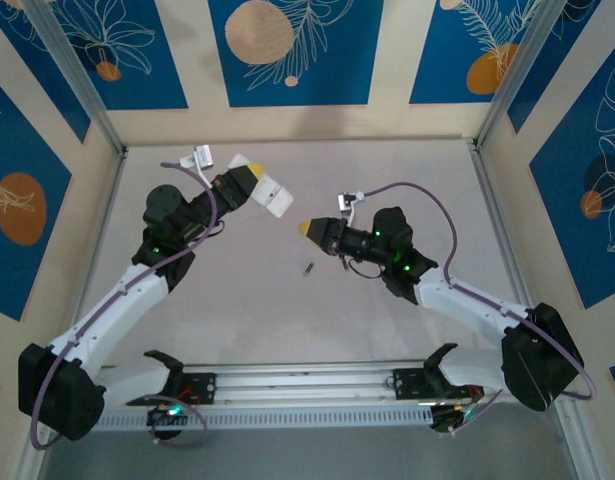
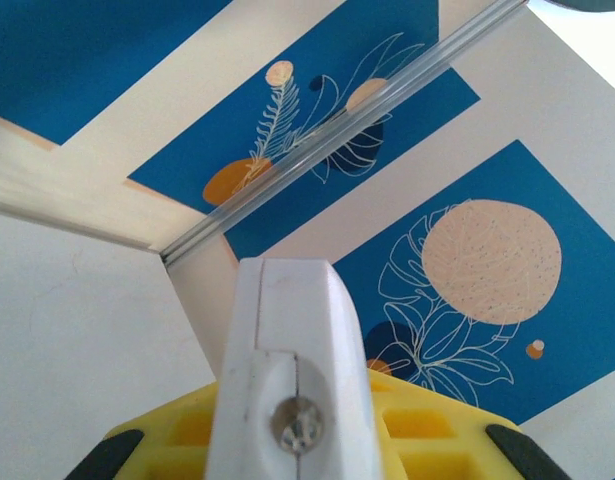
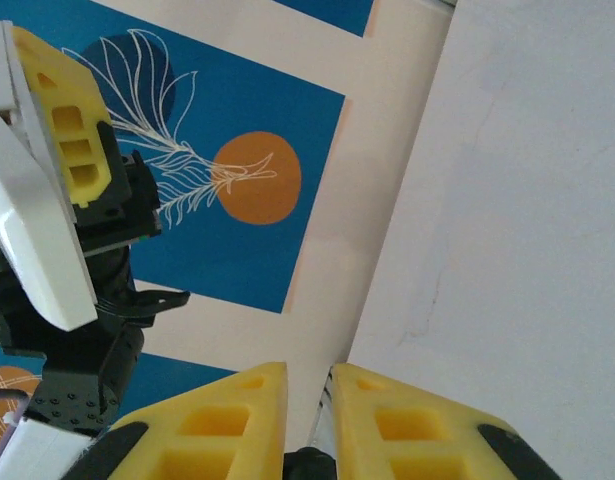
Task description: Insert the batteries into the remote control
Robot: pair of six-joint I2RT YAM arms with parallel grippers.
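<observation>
My left gripper [image 1: 249,182] is raised at the back left, shut on the white remote control [image 1: 274,196], which sticks out beyond its yellow fingers. In the left wrist view the remote control [image 2: 287,340] stands edge-on between the fingers, a screw showing in its casing. It also shows in the right wrist view [image 3: 37,240]. My right gripper [image 1: 309,228] points left toward the remote control, a short gap away. Its jaws stand nearly together with nothing between them. A battery [image 1: 308,269] lies on the table below the right gripper.
Blue-and-cream patterned walls [image 1: 287,50] enclose the table on three sides, with metal corner posts [image 1: 87,90]. A metal rail [image 1: 307,385] runs along the near edge between the arm bases.
</observation>
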